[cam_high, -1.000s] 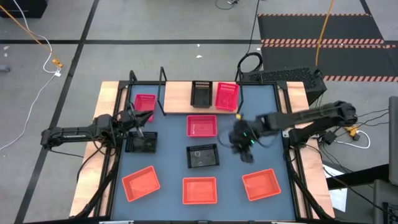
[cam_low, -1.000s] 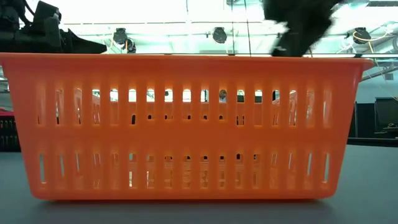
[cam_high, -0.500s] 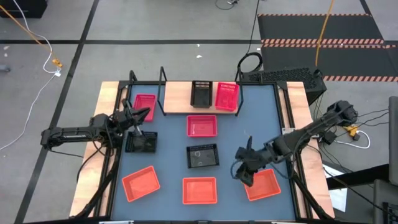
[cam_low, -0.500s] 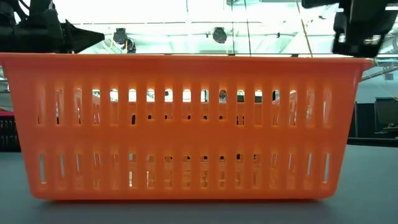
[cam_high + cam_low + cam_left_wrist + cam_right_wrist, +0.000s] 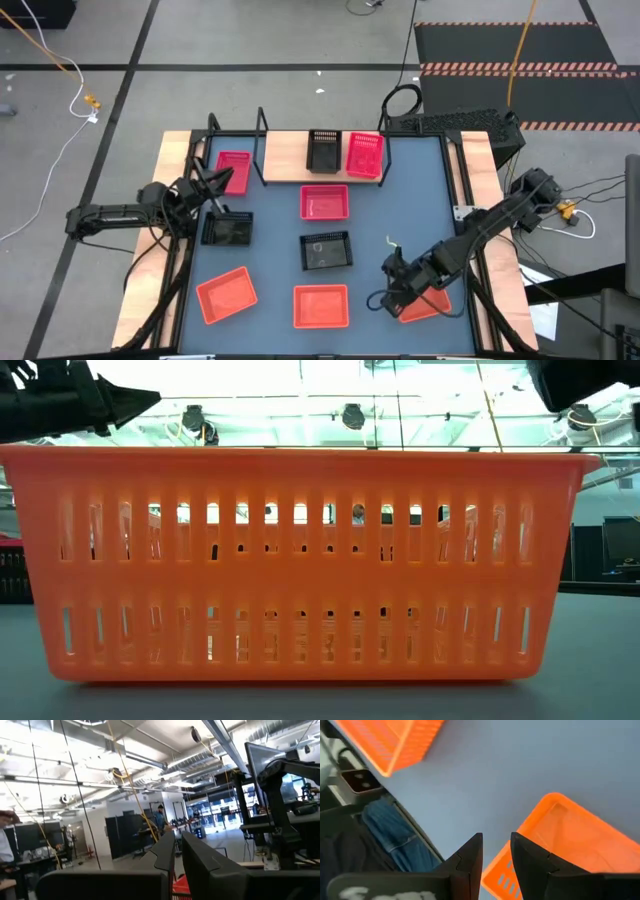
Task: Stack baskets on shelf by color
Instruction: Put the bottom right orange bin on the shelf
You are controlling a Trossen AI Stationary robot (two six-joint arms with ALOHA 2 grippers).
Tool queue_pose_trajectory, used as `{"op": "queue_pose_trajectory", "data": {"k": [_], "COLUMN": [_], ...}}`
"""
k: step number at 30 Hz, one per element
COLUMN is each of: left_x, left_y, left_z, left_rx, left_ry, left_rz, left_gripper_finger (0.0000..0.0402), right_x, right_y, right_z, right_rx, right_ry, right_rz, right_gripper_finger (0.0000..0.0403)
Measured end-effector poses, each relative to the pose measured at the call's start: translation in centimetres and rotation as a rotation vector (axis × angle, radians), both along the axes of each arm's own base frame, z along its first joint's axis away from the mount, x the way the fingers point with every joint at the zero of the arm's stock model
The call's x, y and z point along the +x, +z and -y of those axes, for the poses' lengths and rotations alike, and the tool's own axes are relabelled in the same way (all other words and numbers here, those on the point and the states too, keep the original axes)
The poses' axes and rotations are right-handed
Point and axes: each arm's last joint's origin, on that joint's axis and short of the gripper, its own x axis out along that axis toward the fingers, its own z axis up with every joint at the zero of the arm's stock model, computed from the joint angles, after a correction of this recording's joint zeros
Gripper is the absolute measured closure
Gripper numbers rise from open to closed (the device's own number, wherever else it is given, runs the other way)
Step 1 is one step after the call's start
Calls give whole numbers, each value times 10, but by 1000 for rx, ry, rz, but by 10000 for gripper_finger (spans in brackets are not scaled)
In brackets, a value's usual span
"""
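Three orange baskets stand along the near edge: left (image 5: 226, 295), middle (image 5: 321, 305) and right (image 5: 428, 302). My right gripper (image 5: 392, 290) hovers open above the right basket's corner (image 5: 555, 830), pointing steeply down, nothing between its fingers (image 5: 470, 860). The shelf (image 5: 290, 172) at the far edge carries a black basket (image 5: 323, 150) and a pink one (image 5: 365, 155); another pink basket (image 5: 233, 170) sits at its left end. Two pink baskets, that one included, and two black ones (image 5: 327, 250), (image 5: 228, 230) rest on the table. My left gripper (image 5: 225, 180) is shut, tipped upward at the left edge.
The middle orange basket (image 5: 300, 560) fills the low view, so the table behind it is hidden there. Bare blue tabletop (image 5: 400, 215) lies between the baskets. A large black box rests beyond the far right corner. The table's near edge (image 5: 405, 815) is close to my right gripper.
My right gripper has swept from the table's middle right toward the near edge, sinking a little and rolling about its own line, and now stands over the near right orange basket. My left gripper has tipped upward in place. No basket has moved.
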Motion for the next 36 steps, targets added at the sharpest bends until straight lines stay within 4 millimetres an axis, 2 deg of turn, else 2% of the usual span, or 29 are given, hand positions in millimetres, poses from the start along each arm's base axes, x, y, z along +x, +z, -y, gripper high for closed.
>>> {"op": "queue_pose_trajectory", "data": {"k": [9, 19, 22, 28, 33, 36], "left_x": [-3, -4, -4, -3, -1, -1], "left_y": [5, 6, 6, 4, 2, 0], "left_z": [0, -3, -3, -3, -3, -3], "left_rx": [65, 55, 43, 21, -25, -53], "left_ry": [38, 61, 53, 42, 19, 5], "left_rz": [37, 50, 54, 40, 31, 29], "left_gripper_finger": [364, 364, 364, 364, 364, 364], "right_x": [4, -1, -6, -18, -13, -3], "right_y": [-22, -24, -28, -38, -30, -10], "right_z": [-7, -1, 2, 8, 6, 6], "right_rx": [-18, -88, -108, -106, -110, -130], "right_ry": [13, -23, 19, 76, 200, 291], "right_rz": [-107, -151, -200, -305, -258, -177], "right_gripper_finger": [307, 309, 326, 391, 395, 398]}}
